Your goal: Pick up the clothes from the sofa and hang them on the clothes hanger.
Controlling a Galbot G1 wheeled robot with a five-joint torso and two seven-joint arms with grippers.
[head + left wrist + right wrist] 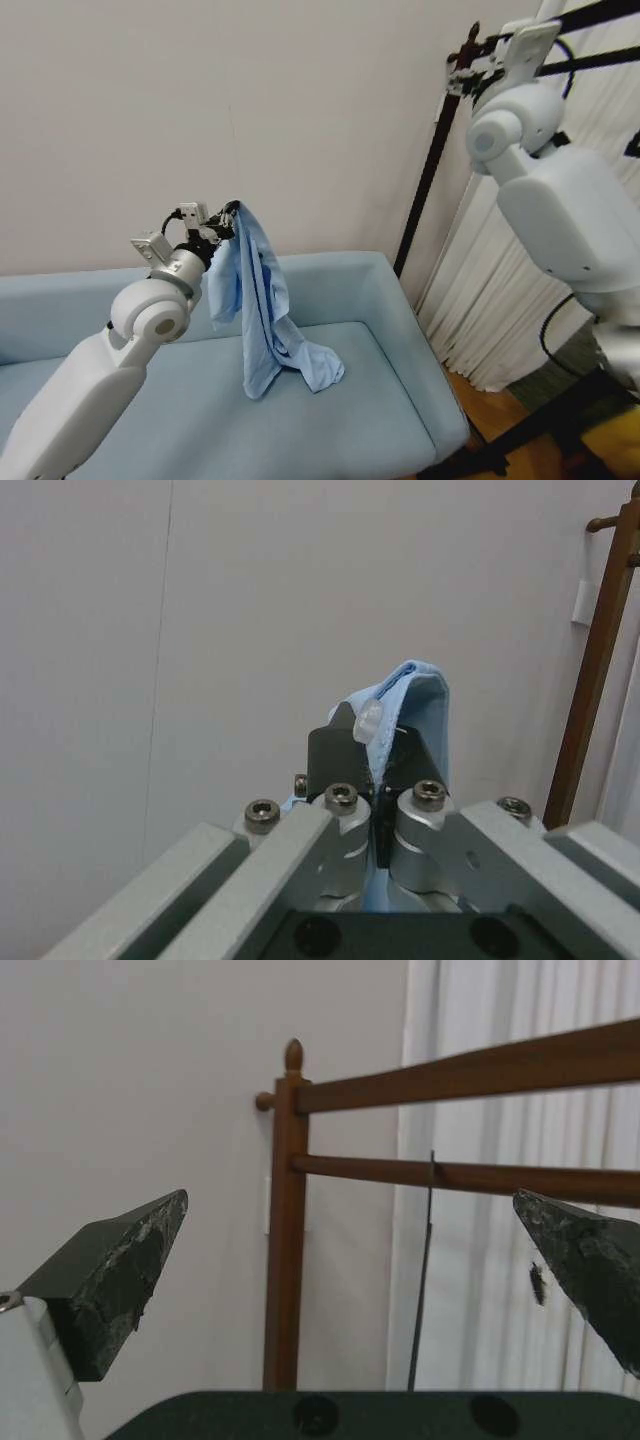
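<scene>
The left gripper (222, 222) pinches a blue shirt (262, 300) in its fingers over the sofa (400, 330), while the right gripper (350, 1210) has its fingers wide before the rack's (287, 1220) 2 bars.

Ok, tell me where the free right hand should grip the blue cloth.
Probably the top edge of the blue cloth, right beside where the left hand pinches it, coming from the robot's right. Up there the edge is raised and free; lower down it hangs bunched, its end on the sofa. The right hand, up by the rack, is open.
</scene>
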